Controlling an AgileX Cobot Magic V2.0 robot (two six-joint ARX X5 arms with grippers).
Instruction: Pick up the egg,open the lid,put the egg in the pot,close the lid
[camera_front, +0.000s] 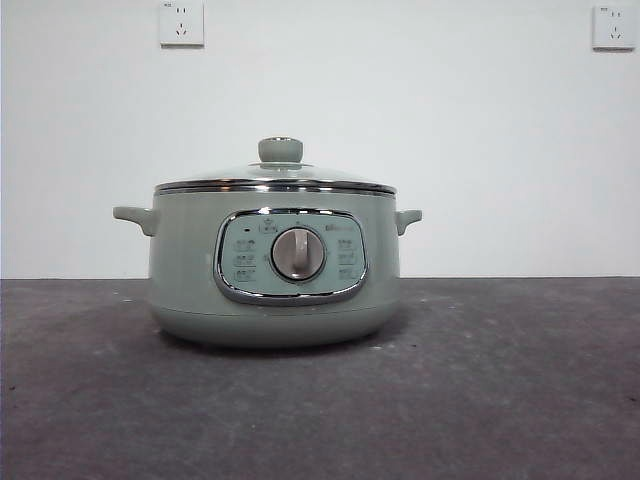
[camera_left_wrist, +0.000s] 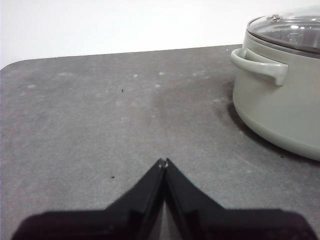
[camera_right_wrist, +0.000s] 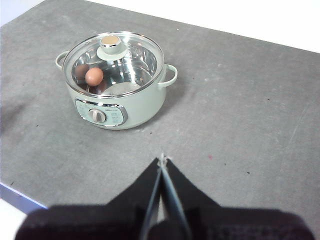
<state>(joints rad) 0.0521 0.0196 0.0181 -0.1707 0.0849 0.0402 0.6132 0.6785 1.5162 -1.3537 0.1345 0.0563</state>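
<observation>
Both our pairs of jaws are pressed together on nothing: the left gripper (camera_left_wrist: 163, 161) hangs low over the dark table (camera_left_wrist: 100, 130), the right gripper (camera_right_wrist: 162, 158) higher up, we judge because the work is done. Beyond the left tips the pot (camera_left_wrist: 280, 100) stands near; from the right it sits well apart. Its lid (camera_right_wrist: 114, 64) is seated, and through the glass we see the egg (camera_right_wrist: 94, 76) resting inside the pot.
</observation>
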